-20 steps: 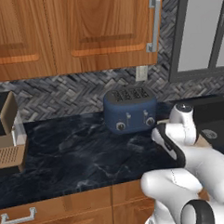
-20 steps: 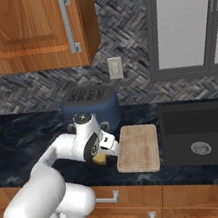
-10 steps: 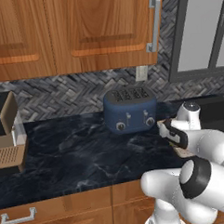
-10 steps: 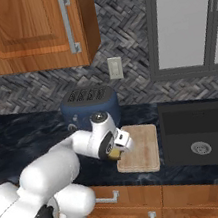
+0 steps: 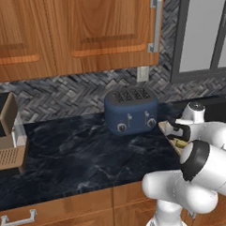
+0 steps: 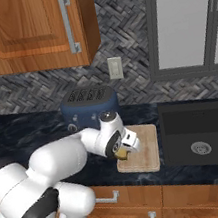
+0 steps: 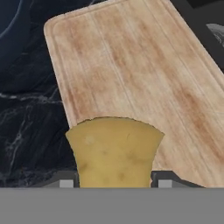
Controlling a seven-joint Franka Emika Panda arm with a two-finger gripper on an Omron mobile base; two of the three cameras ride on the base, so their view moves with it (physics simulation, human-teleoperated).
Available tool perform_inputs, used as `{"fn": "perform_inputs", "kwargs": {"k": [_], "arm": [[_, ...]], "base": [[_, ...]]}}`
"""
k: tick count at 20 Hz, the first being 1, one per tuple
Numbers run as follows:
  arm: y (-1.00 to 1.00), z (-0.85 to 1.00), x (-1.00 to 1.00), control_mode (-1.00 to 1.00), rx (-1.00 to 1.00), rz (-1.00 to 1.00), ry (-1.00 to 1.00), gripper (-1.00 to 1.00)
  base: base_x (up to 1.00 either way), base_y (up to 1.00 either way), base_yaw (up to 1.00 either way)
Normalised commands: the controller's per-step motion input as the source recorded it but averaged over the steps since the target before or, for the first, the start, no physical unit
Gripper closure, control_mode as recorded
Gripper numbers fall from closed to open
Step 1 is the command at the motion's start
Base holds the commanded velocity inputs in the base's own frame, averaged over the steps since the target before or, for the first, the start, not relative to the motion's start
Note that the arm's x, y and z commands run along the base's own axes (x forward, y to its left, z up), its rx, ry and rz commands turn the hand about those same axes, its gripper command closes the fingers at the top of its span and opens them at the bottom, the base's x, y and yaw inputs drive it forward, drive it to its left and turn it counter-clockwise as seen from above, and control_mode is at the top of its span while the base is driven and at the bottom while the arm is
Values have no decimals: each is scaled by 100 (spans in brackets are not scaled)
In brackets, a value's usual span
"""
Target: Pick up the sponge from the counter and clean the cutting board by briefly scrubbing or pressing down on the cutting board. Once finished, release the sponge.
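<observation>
My gripper point(image 6: 123, 150) is shut on the yellow sponge point(image 7: 114, 151), which sticks out between its fingers in the hand view. The sponge point(image 6: 122, 153) hangs over the near left part of the light tan cutting board point(image 6: 144, 145); whether it touches the wood I cannot tell. The board point(image 7: 131, 78) lies flat on the dark marble counter point(image 6: 34, 134), just right of the blue toaster point(image 6: 90, 103). In the left base view the gripper point(image 5: 178, 136) and a sliver of the sponge point(image 5: 181, 142) show at the board's edge point(image 5: 162, 126), partly behind my arm.
A black sink point(image 6: 202, 137) lies right of the board. The black-and-tan coffee machine point(image 5: 5, 134) stands at the counter's far left. Wooden cabinets point(image 5: 73, 27) hang above, and the herringbone backsplash carries an outlet point(image 6: 114, 68).
The arm has carried the sponge rightward from the bare counter by the toaster to over the cutting board. The grip has stayed shut.
</observation>
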Motion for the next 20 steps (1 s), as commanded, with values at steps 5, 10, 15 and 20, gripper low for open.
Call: {"fn": "perform_inputs", "kwargs": {"k": [5, 10, 15, 20], "arm": [[-13, -16, 6, -100, 0, -3, -1, 100], [-9, -22, 2, -100, 0, -3, -1, 100], [-1, -28, 0, -100, 0, -3, -3, 100], [0, -24, 1, -100, 0, -3, -2, 100]], "base": [[0, 0, 0], [0, 0, 0], [0, 0, 0], [0, 0, 0]]}}
